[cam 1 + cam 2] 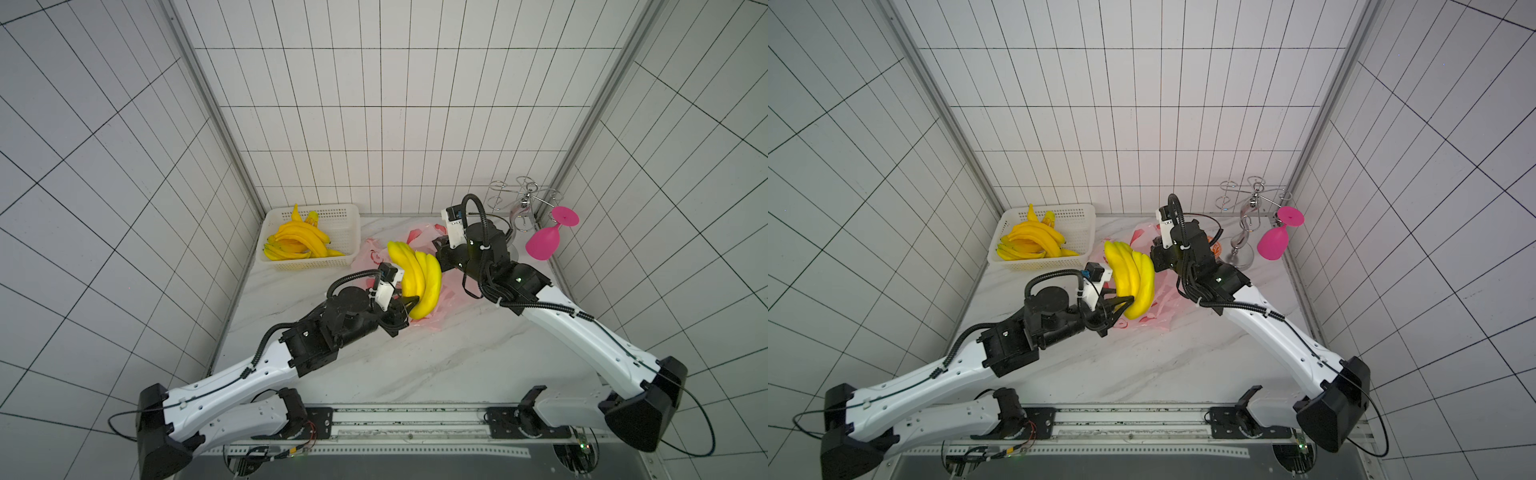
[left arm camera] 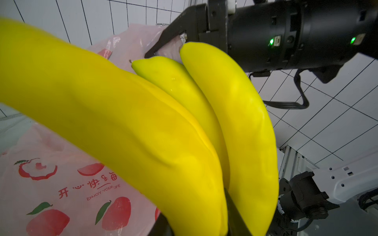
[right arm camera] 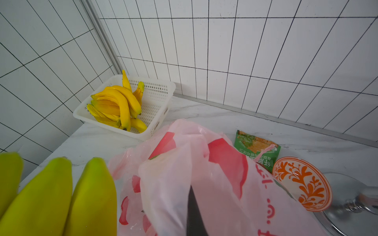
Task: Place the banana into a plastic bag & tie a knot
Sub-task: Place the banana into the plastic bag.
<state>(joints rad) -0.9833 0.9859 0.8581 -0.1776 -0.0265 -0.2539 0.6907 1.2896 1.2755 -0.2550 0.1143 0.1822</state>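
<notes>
Scene from a top view. Left gripper (image 1: 409,309), clenched on the joined end of the bunch (image 1: 419,278), holds it clear of the table above the bag (image 1: 446,297), with its free tips pointing to 11 o'clock. Right gripper (image 2: 152,53), at 1 o'clock of the bunch, is pinched shut on a raised fold of the bag. Basket (image 1: 340,226) of bananas (image 1: 297,243) at the table's 10 o'clock. Rack (image 1: 525,203) with a pink glass (image 1: 542,245) hanging upside down at 2 o'clock. Right wrist view: packet (image 3: 255,147) and bowl (image 3: 302,181) just beside the bag
</notes>
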